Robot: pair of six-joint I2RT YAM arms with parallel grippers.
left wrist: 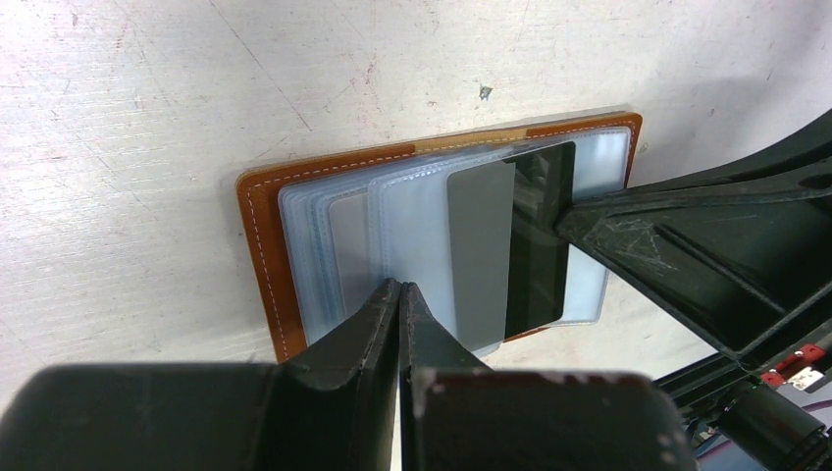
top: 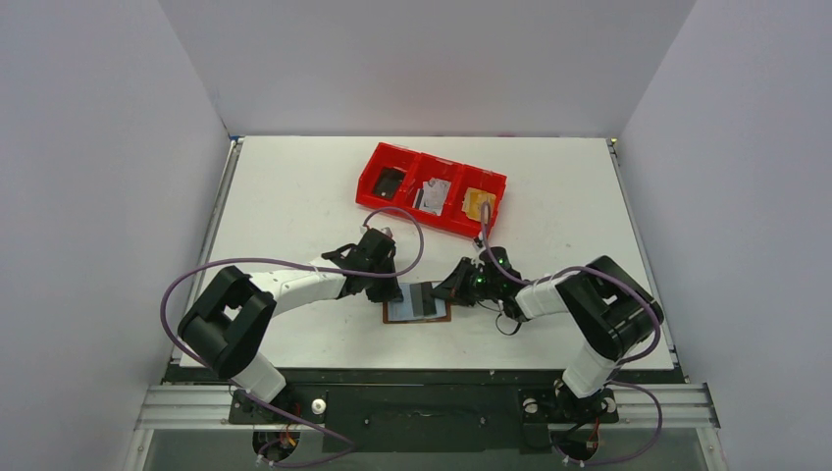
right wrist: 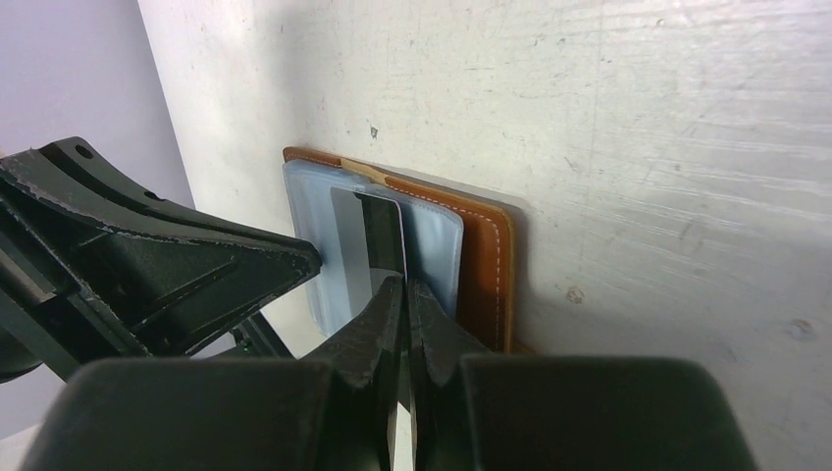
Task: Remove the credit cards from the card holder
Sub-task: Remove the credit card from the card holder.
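Brown leather with white stitching shows only in the wrist views: up close, the card holder (left wrist: pixel 260 245) lies open and flat on the tabletop (top: pixel 294 196), its clear plastic sleeves (left wrist: pixel 412 226) fanned across it, with a grey card (left wrist: pixel 481 255) and a dark card (left wrist: pixel 540 245) overlapping on top of them. From above, the holder is a small brown-edged rectangle near the front middle of the tabletop, between the two arms, and the grey and dark cards in it can be told apart. Only the overhead view takes in the red tray (top: pixel 442 163), which sits well behind the holder. Its left compartment holds a dark item (top: pixel 390 182), the middle one greyish-white pieces (top: pixel 433 194), and the right one a tan-gold item (top: pixel 478 204). Both arms reach out from their bases and bend inward, wrists low and tipped down at the holder from either side. The left end effector (left wrist: pixel 400 294) is clenched, fingers pressed together, with its tip resting on the sleeves near the holder's left edge. The right end effector (right wrist: pixel 404 289) is clenched too, and its tip meets the edge of the dark card. Whether that card is pinched between the fingers or only touched cannot be told.
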